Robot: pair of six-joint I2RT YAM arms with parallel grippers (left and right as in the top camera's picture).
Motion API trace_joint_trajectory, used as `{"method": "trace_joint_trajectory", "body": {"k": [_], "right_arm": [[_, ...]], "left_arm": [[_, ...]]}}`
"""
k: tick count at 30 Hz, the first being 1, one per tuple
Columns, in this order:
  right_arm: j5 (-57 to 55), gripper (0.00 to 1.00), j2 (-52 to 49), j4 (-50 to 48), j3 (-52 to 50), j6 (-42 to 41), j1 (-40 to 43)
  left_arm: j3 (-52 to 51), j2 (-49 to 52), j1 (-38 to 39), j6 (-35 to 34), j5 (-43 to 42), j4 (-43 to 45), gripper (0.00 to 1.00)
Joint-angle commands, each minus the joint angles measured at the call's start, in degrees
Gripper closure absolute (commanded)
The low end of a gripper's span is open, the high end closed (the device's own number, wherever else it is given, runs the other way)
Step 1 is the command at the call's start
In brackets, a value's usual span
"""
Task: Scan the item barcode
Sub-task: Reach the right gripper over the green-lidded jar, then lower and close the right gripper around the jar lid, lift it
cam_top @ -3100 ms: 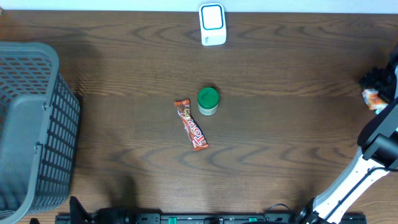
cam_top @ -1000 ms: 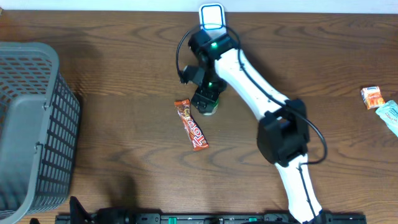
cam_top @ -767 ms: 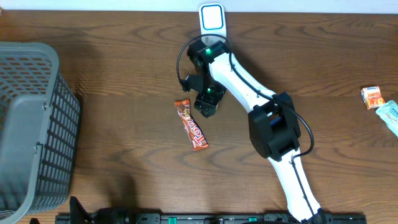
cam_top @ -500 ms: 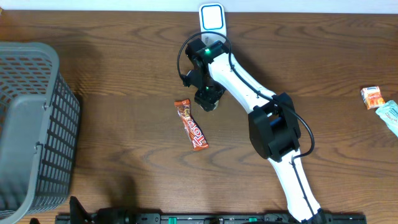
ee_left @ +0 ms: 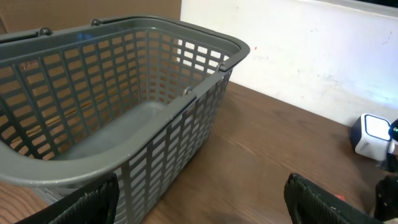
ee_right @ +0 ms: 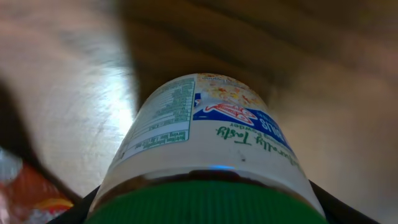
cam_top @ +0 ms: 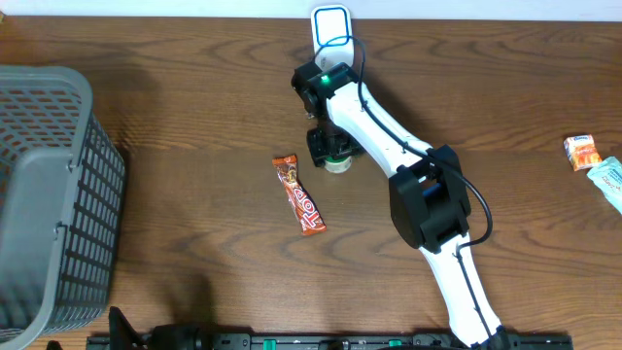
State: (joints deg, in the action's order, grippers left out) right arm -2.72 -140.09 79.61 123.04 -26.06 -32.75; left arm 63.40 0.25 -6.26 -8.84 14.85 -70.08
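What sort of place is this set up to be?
Probably a mock shop checkout: a grey shopping basket, a small white scanner, and packaged goods, a candy bar and a green-lidded jar.

The dark wooden bench (cam_top: pixel 194 97) carries a grey basket (cam_top: pixel 49 194) at its left end, a white scanner (cam_top: pixel 332 39) at the far edge, a candy bar (cam_top: pixel 297 194) mid-bench, and a small carton (cam_top: pixel 583 153) and packet (cam_top: pixel 610 180) at the right end. Whether the jar (cam_top: pixel 338 163) just right of the bar rests on it is unclear.

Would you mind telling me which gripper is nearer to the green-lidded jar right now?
Right. The right gripper is on the green-lidded jar, with a finger on either side of it. The left gripper hangs open beside the grey basket, well away from the jar.
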Motion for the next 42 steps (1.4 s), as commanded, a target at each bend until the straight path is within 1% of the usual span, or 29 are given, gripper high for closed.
{"method": "trace_joint_trajectory", "body": {"k": [1, 3, 4, 5, 6, 7, 11, 12, 13, 16, 17, 19, 21, 24, 28, 36, 40, 42], "right_arm": [[-3.0, 0.46, -0.3, 0.6, 0.0, -26.6, 0.9], [-3.0, 0.43, -0.3, -0.1, 0.0, -32.7, 0.8], [-3.0, 0.4, -0.3, -0.2, 0.0, -35.1, 0.8], [-3.0, 0.37, -0.3, -0.1, 0.0, -36.3, 0.8], [-2.3, 0.3, -0.2, -0.1, 0.0, -37.5, 0.8], [-1.5, 0.18, -0.1, -0.1, 0.0, -37.5, 0.9], [-1.2, 0.12, 0.9, 1.6, 0.0, -36.6, 1.0], [-1.2, 0.06, 1.4, 1.9, 0.0, -35.0, 1.1], [-1.2, 0.05, 2.0, 2.1, 0.0, -33.7, 1.2], [0.2, 0.04, 4.5, 2.1, 0.0, -25.4, 1.6], [0.6, 0.01, 5.2, 2.1, 0.0, -22.6, 1.6], [1.4, 0.01, 6.9, 2.0, 0.0, -14.7, 1.6], [1.4, 0.01, 7.9, 2.1, 0.0, -8.7, 1.6], [1.4, 0.01, 8.1, 2.6, 0.0, -3.4, 1.6], [1.1, 0.01, 7.2, 2.1, -0.4, 0.4, 1.6], [0.6, 0.01, 4.1, -0.6, -2.6, 1.2, 1.6], [0.6, 0.01, 4.0, -5.0, -6.6, 3.7, 1.5], [0.7, 0.01, 4.0, -6.7, -8.7, 3.7, 1.5]], "left_arm": [[-0.1, -0.1, 0.2, -0.1, -0.7, 0.2, 0.15], [-0.1, -0.1, 0.2, -0.1, -0.8, 0.2, 0.15], [-0.1, -0.1, 0.2, -0.1, -0.8, 0.2, 0.15], [-0.1, -0.1, 0.2, -0.1, -0.8, 0.2, 0.15], [-0.1, -0.1, 0.2, -0.1, -0.7, 0.2, 0.15], [-0.1, -0.1, 0.2, -0.1, -0.8, 0.2, 0.15], [-0.1, -0.1, 0.2, -0.1, -0.8, 0.2, 0.15], [-0.1, -0.1, 0.2, -0.1, -0.7, 0.2, 0.15], [-0.1, -0.1, 0.2, -0.1, -0.8, 0.2, 0.15], [-0.1, -0.1, 0.2, -0.1, -0.7, 0.2, 0.15], [-0.1, -0.1, 0.2, -0.1, -0.7, 0.2, 0.15], [-0.1, -0.1, 0.2, -0.1, -0.8, 0.2, 0.15], [-0.1, -0.1, 0.2, -0.1, -0.8, 0.2, 0.15], [-0.1, -0.1, 0.2, -0.1, -0.8, 0.2, 0.15], [-0.1, -0.1, 0.2, -0.1, -0.8, 0.2, 0.15], [-0.1, -0.1, 0.2, -0.1, -0.7, 0.2, 0.15], [-0.1, -0.1, 0.2, -0.1, -0.8, 0.2, 0.15], [-0.1, -0.1, 0.2, -0.1, -0.8, 0.2, 0.15]]}}
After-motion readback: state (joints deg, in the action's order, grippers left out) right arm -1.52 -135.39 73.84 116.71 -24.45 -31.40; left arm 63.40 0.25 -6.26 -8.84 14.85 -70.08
